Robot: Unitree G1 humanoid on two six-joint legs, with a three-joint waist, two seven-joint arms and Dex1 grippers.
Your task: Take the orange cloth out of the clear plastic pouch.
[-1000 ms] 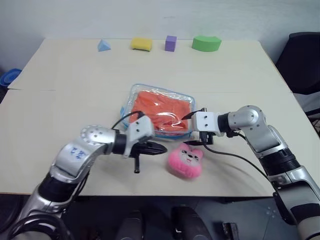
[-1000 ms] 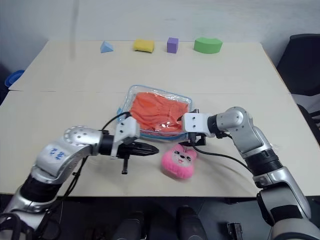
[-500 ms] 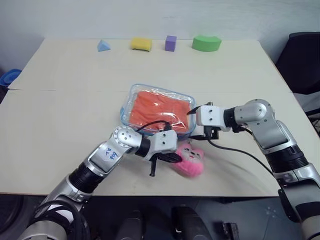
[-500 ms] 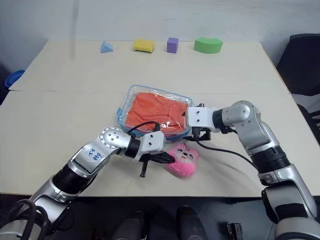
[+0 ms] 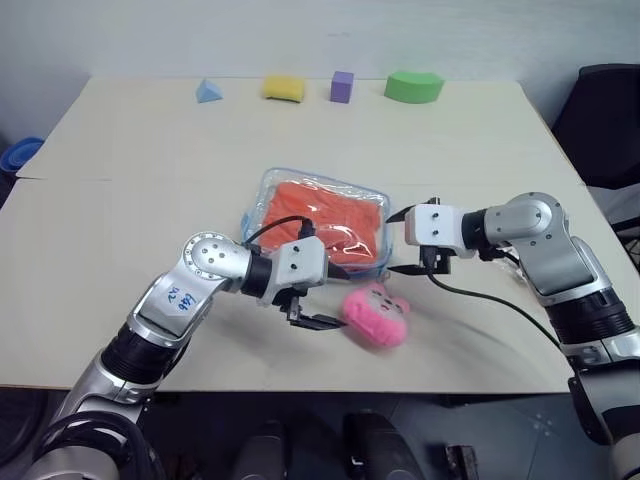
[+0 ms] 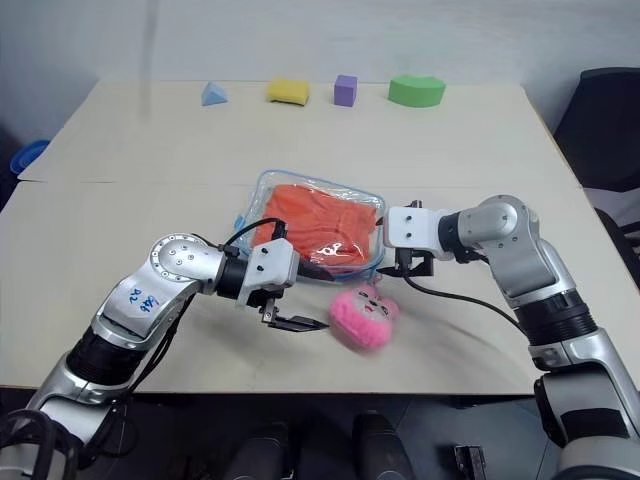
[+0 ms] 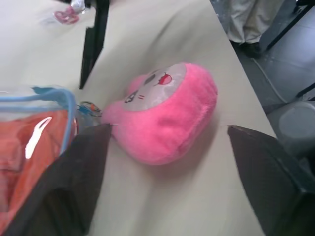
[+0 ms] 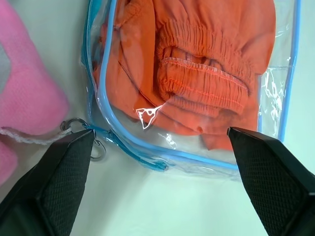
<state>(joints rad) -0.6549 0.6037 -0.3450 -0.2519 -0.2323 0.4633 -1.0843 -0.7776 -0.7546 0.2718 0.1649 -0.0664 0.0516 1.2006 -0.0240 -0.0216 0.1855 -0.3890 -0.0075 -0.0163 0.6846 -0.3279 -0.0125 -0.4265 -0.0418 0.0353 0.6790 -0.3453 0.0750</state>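
Orange cloth (image 5: pixel 322 222) sitting folded inside the clear plastic pouch (image 5: pixel 262 190), flat on the table (image 5: pixel 140 150) at mid-table — blue zipper edge facing the right gripper (image 5: pixel 406 242). Left gripper (image 5: pixel 322 302) spread wide and empty just beside the pink plush charm (image 5: pixel 377 316), near the pouch's front corner. Right gripper also wide open, holding nothing, hovering at the pouch's right edge — chain ring (image 8: pixel 74 125) lying between pouch and charm.

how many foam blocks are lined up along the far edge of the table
4, all along the table's far edge, from left to right: blue pyramid, yellow block, purple cube, green block.
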